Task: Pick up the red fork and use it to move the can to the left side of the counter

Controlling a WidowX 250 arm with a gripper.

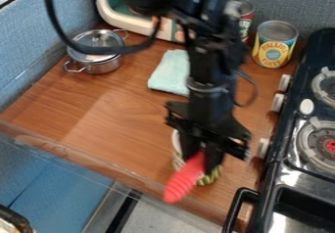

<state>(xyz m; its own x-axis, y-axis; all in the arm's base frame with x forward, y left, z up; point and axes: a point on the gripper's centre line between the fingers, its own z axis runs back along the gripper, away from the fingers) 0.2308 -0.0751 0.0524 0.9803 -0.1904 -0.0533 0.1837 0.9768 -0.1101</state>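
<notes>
Camera view: we count one gripper (202, 161) closed on one red fork (183, 179), one can (210, 178) beside it, two rear cans (274, 48), one pot (99, 63).

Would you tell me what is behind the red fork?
Behind the red fork is a can on the counter; part of its left side and striped lower edge show. The fork and gripper hide its middle.
</notes>
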